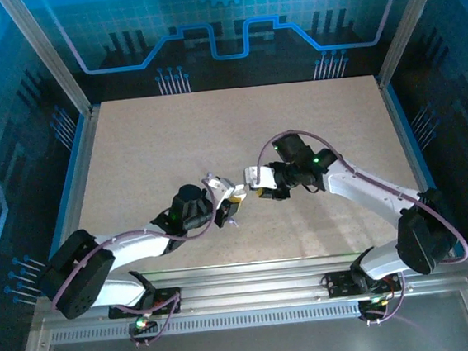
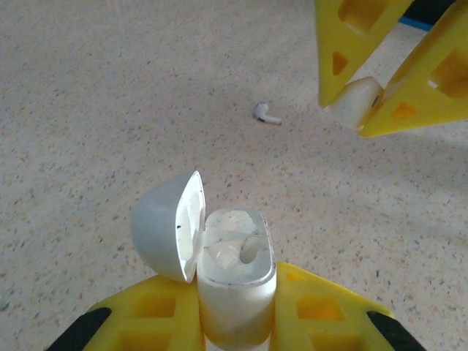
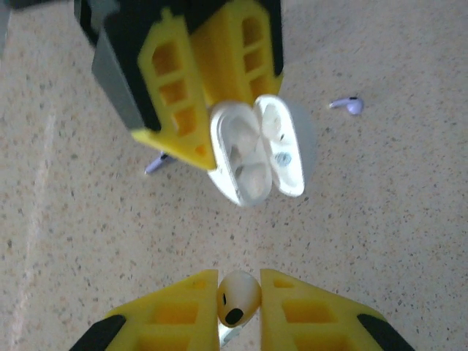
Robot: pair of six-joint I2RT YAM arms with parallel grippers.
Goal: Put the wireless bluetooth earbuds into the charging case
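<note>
My left gripper (image 2: 235,284) is shut on a white charging case (image 2: 232,307) held upright, its domed lid (image 2: 164,225) swung open to the left. The case's slots are empty. My right gripper (image 3: 239,278) is shut on a white earbud (image 3: 238,296), hovering a short way in front of the open case (image 3: 245,157). Two lavender earbuds lie on the table: one (image 3: 347,105) is beyond the case, and another (image 3: 157,163) is partly hidden behind a left finger (image 3: 175,95). From above, both grippers (image 1: 229,205) (image 1: 253,182) meet mid-table.
The speckled beige table (image 1: 149,150) is bounded by blue side rails (image 1: 74,166) and a metal frame (image 1: 253,286) at the near edge. Both arm bases (image 1: 147,304) (image 1: 369,283) sit on that frame.
</note>
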